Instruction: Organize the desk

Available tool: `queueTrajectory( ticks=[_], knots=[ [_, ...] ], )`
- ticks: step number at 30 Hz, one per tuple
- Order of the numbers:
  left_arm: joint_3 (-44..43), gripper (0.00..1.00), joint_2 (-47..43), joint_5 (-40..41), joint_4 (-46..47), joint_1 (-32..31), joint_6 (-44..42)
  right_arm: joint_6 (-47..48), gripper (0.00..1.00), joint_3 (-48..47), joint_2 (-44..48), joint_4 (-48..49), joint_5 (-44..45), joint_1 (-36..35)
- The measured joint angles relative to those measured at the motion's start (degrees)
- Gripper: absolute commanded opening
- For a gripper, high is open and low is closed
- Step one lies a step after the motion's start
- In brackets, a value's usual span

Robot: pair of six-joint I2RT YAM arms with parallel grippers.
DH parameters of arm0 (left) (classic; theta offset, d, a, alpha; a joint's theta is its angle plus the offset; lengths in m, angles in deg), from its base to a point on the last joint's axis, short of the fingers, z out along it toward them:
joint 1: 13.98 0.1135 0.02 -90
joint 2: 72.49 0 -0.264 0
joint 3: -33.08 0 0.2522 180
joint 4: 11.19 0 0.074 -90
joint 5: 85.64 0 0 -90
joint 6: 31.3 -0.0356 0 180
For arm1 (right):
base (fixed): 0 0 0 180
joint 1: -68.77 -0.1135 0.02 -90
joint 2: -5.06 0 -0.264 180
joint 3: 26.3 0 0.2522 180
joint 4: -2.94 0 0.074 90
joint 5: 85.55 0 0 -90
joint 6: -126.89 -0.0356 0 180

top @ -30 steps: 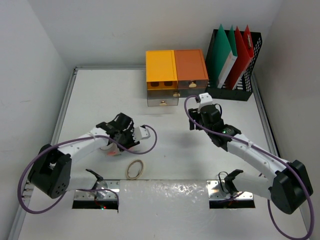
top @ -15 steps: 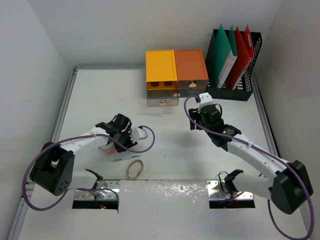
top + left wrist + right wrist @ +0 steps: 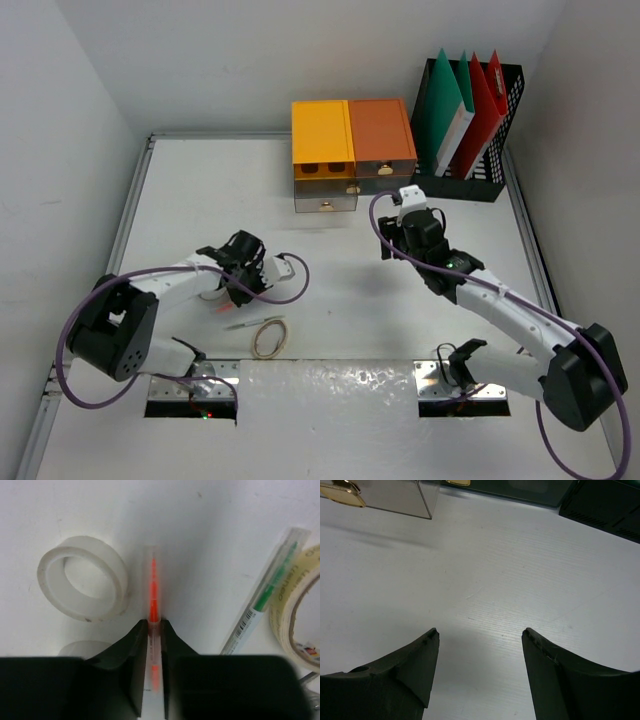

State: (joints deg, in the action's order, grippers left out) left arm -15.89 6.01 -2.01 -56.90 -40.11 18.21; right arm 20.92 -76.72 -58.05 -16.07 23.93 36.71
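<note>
Since the earlier frame the left arm had dipped and pulled in toward 6 o'clock, and the left tool [image 3: 154, 625] had narrowed until its black jaws pressed both sides of a red pen [image 3: 152, 580]. We judged it clenched on that pen, which appeared not yet lifted off the table [image 3: 200, 190]. The right arm had not shifted. The right tool [image 3: 480, 631] hung released over bare surface, nothing between its jaws.

For the tidying, we took this to mean the first loose item was secured and ready to be carried to 12 o'clock, where the drawers [image 3: 352, 140] stood.

The table, flat, white and faintly ribbed with a thin grey rim, filled the top view beneath both arms. The pen was a slim clear plastic barrel with a bright red core. At its 10 o'clock lay a cloudy, glossy tape roll [image 3: 82, 577], and at 3 o'clock a green pen [image 3: 270, 592] lay beside a papery beige tape ring [image 3: 300, 610]. The drawers were smooth yellow and orange boxes with smoky fronts and brass pulls. At 1 o'clock a black mesh rack [image 3: 505, 130] held stiff green and red folders.
</note>
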Motion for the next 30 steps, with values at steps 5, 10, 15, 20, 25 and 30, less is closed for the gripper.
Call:
queueTrajectory(
  ticks=[5,10,15,20,25,30],
  knots=[
    [-0.4,0.00,-0.2,-0.8,0.4,0.0,0.2,0.5,0.66,0.0,0.9,0.0,0.1,0.0],
    [-0.4,0.00,-1.0,-3.8,-1.2,0.0,0.4,0.6,0.66,0.0,1.1,0.0,0.5,0.0],
    [-4.6,0.00,-4.0,-7.6,-7.5,0.0,2.4,0.6,0.65,0.2,1.4,0.2,0.9,0.0],
    [-14.6,0.00,-7.7,-10.6,-9.3,-0.2,5.9,0.5,0.65,0.8,1.8,0.4,1.1,0.0],
    [-31.0,0.00,-3.9,-12.9,-9.7,-0.4,13.0,0.5,0.65,0.7,1.8,0.3,1.0,0.0],
    [-48.8,0.00,6.6,-21.2,-4.7,2.4,28.3,0.3,0.65,-0.3,1.8,-0.8,0.3,0.0]
  ],
)
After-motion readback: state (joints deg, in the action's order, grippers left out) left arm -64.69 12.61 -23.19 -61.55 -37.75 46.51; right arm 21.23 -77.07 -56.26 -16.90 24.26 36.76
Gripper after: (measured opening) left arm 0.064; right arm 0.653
